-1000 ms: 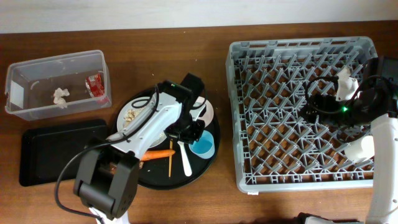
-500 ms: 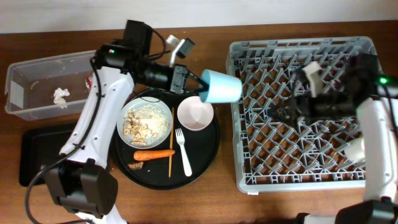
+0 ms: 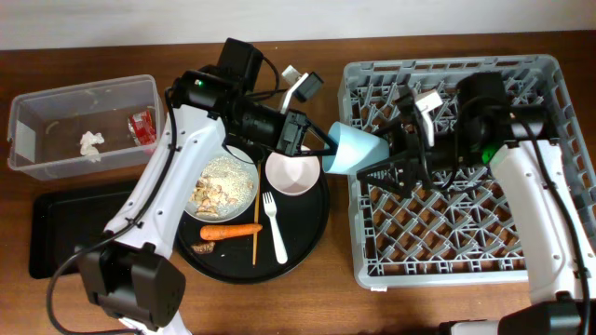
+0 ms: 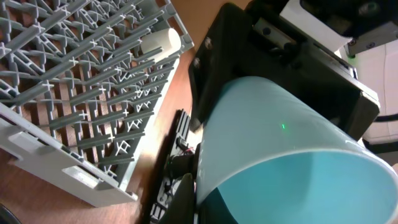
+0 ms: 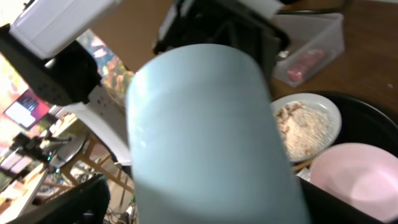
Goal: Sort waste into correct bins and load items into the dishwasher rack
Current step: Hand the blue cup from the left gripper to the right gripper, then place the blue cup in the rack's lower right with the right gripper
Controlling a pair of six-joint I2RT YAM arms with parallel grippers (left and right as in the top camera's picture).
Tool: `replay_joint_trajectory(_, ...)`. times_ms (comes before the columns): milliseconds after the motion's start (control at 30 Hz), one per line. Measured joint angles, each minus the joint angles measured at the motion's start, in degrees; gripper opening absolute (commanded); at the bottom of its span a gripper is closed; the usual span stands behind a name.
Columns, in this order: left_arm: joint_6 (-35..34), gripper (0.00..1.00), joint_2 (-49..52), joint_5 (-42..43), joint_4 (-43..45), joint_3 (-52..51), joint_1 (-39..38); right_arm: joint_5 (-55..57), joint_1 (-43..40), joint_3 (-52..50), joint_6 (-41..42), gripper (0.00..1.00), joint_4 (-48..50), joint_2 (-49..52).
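Observation:
My left gripper (image 3: 317,147) is shut on the rim of the small blue cup (image 3: 358,149) and holds it on its side in the air at the left edge of the grey dishwasher rack (image 3: 466,242). My right gripper (image 3: 389,160) is open, with a finger on either side of the cup's base (image 5: 211,137). The cup also fills the left wrist view (image 4: 280,143). A cream cup (image 4: 160,42) lies in the rack. The grey plate (image 3: 223,184) with beige scraps, pink bowl (image 3: 292,173), white fork (image 3: 276,231), carrot (image 3: 230,232), chopsticks (image 3: 257,233) and brown bit (image 3: 205,248) lie on the round tray.
The round black tray (image 3: 312,233) sits left of the rack. The clear tub (image 3: 84,102) at far left holds the white tissue (image 3: 90,142) and red wrapper (image 3: 142,128). The shallow black tray (image 3: 74,228) lies in front of it.
My left gripper has carried the blue cup from the round tray up and right to the rack's edge. My right arm has swung left across the rack to meet the cup.

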Motion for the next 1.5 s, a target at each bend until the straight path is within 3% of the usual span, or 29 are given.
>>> replay_joint_trajectory(100,0.33,0.00,-0.04,0.83,-0.39,0.00,-0.04,0.04,0.11,-0.04,-0.44,0.56,0.37,0.15)
replay_joint_trajectory(200,1.07,0.02,-0.09,1.31,-0.42,0.00,0.00,-0.17,0.07,-0.04,-0.33,0.54,0.33,0.22)
replay_joint_trajectory(267,1.07,0.21,-0.09,1.27,-0.42,0.00,0.00,-0.15,0.07,-0.04,-0.35,0.53,0.33,0.22)
replay_joint_trajectory(367,0.96,0.25,-0.09,-2.73,-1.33,0.13,-0.04,0.79,0.09,-0.04,-0.28,0.48,0.26,0.22)
replay_joint_trajectory(433,0.79,0.25,-0.15,-11.06,-5.46,0.35,0.17,7.82,-0.07,-0.07,2.14,0.40,0.11,0.28)
replay_joint_trajectory(500,-1.25,0.25,-0.17,-25.27,-9.18,0.50,1.57,13.31,-1.03,0.02,6.23,0.34,0.20,0.31)
replay_joint_trajectory(567,-5.03,0.25,-0.20,-39.04,-11.63,0.50,4.02,22.99,-4.11,0.46,13.75,0.33,-0.31,0.33)
replay_joint_trajectory(600,-8.68,0.25,-0.22,-52.06,-14.10,0.48,6.08,34.12,-7.72,3.26,21.90,0.33,-2.03,0.50)
replay_joint_trajectory(633,-10.69,0.25,-0.28,-59.04,-14.84,0.48,7.52,38.95,-9.20,5.07,25.11,0.33,-3.19,0.63)
replay_joint_trajectory(800,-14.34,0.25,-0.52,-71.06,-15.65,0.48,9.88,69.44,-18.27,11.63,41.81,0.31,-5.40,0.63)
replay_joint_trajectory(967,-14.73,0.25,-0.52,-72.39,-15.63,0.48,9.84,83.73,-26.75,11.63,51.01,0.30,-2.67,3.80)
replay_joint_trajectory(1133,-14.73,0.25,-0.52,-72.72,-15.63,0.48,9.84,85.85,-32.85,11.63,54.53,0.31,0.87,9.44)
replay_joint_trajectory(1400,-14.75,0.25,-0.52,-72.72,-15.63,0.48,9.84,81.20,-33.09,11.63,54.97,0.33,6.75,15.96)
replay_joint_trajectory(1467,-14.75,0.25,-0.52,-72.72,-15.63,0.48,9.84,79.52,-33.09,11.63,54.95,0.66,7.06,16.44)
replay_joint_trajectory(1500,-14.73,0.25,-0.52,-72.72,-15.63,0.48,9.84,79.10,-33.09,11.63,54.97,0.74,7.06,16.72)
